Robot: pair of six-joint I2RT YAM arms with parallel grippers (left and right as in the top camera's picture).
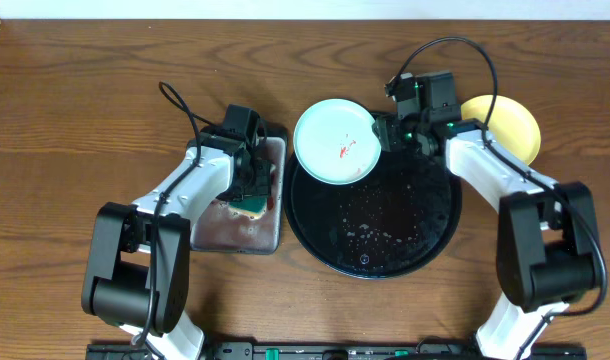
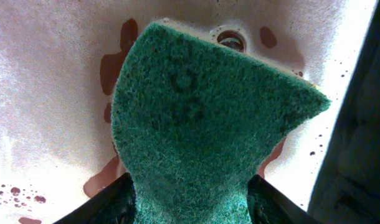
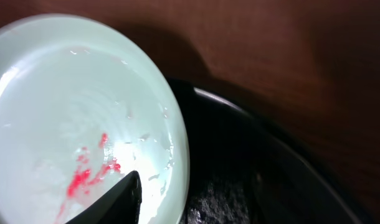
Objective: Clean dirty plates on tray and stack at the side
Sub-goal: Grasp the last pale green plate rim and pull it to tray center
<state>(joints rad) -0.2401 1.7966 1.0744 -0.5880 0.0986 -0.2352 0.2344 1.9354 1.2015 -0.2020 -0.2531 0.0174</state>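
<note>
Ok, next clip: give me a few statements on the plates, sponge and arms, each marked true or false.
1. The mint plate has red sauce on it. True.
2. The yellow plate lies on the black tray. False: it sits on the table, to the right of the tray.
3. The left gripper has its jaws shut on the green sponge. True.
4. The sponge is held over the black tray. False: it is over the grey pan, which has red smears.
5. The right gripper is at the yellow plate. False: it is at the mint plate's right edge.
</note>
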